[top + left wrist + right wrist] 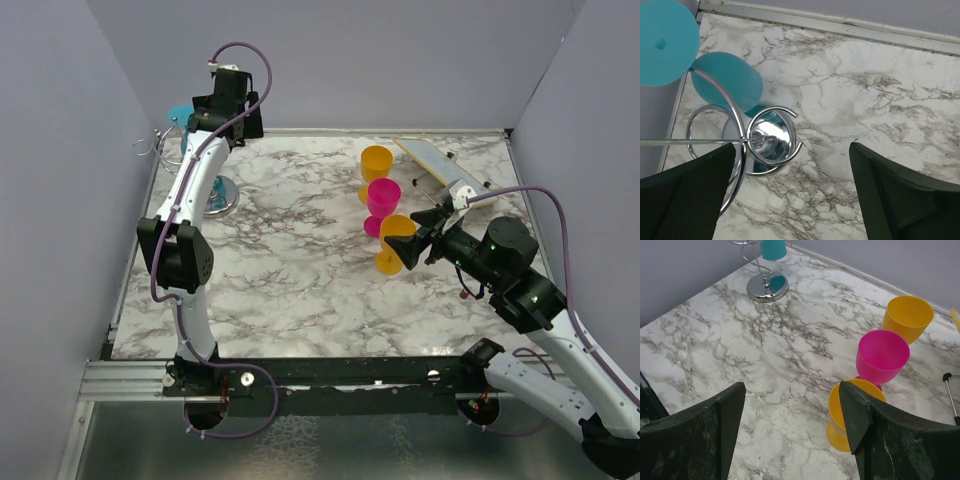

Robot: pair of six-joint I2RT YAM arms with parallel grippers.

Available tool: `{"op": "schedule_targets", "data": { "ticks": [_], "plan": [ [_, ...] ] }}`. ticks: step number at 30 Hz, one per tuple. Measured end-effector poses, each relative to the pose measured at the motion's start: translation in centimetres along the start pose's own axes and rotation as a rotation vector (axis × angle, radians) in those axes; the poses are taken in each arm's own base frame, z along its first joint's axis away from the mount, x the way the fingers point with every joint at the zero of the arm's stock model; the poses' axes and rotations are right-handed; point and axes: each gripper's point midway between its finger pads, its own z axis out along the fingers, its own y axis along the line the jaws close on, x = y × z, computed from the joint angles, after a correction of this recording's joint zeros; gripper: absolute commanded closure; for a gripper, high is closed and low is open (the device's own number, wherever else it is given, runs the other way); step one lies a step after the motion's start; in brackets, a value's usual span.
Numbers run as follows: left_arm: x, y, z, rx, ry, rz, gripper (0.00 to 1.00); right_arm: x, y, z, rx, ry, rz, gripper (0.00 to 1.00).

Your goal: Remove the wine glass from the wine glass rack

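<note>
- R gripper (792, 387): jaws spread, holding nothing. Hovers high by the near yellow cup (836, 420); can't tell if a finger touches it.
- Cups in a row, R half of table (290, 270): near yellow cup, pink cup (882, 357), far yellow cup (907, 315). Pink + far yellow are empty inside. Near one is partly hidden by a finger; what shows is empty. Not task items.
- L gripper (792, 150): jaws spread wide, nothing between them. Poised above rack (771, 137), looking down on the hoops + disc base.
- Glass (727, 85): teal, on rack at far-L corner. Hangs bowl-down, foot uppermost, caught on a hoop arm. Sits off to one side of the jaws, not between them. Inverted, so holds nothing.
- Step (my read): approach/align. Grasp not yet made, glass not yet off rack.
- Next move calls for: shift L gripper over to glass, close on bowl or stem, then slide foot out along the hoop's open end before lifting.
- Risk: a straight pull up would prob. snag the wire or tip the rack. Wall (60, 200) is close on that side, so little room.
</note>
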Motion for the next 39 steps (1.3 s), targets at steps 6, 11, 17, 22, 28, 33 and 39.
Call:
{"op": "schedule_targets", "data": {
  "ticks": [6, 11, 17, 22, 28, 33, 39],
  "plan": [
    [1.5, 1.5, 0.1, -0.026, 0.054, 0.019, 0.01, 0.1, 0.0, 0.0, 0.0, 0.002, 0.0, 0.24],
    [3.6, 2.5, 0.3, -0.046, 0.113, 0.039, 0.01, 0.2, 0.0, 0.0, 0.001, 0.004, 0.001, 0.24],
    [5.0, 4.0, -0.7, -0.064, 0.146, 0.053, 0.01, 0.2, 0.0, 0.0, 0.001, 0.004, 0.003, 0.24],
    [4.9, 6.5, -1.7, -0.097, 0.144, 0.022, 0.01, 0.2, 0.0, 0.0, 0.0, 0.004, 0.003, 0.24],
    [5.0, 9.0, -2.4, -0.128, 0.136, -0.01, 0.01, 0.2, 0.0, 0.0, 0.0, 0.004, 0.004, 0.24],
    [5.5, 10.0, -2.9, -0.126, 0.134, -0.031, 0.01, 0.2, 0.0, 0.0, 0.0, 0.003, 0.007, 0.24],
    [5.3, 11.4, -3.5, -0.116, 0.13, -0.065, 0.01, 0.2, 0.0, 0.0, -0.001, 0.003, 0.008, 0.24]
  ]
}}
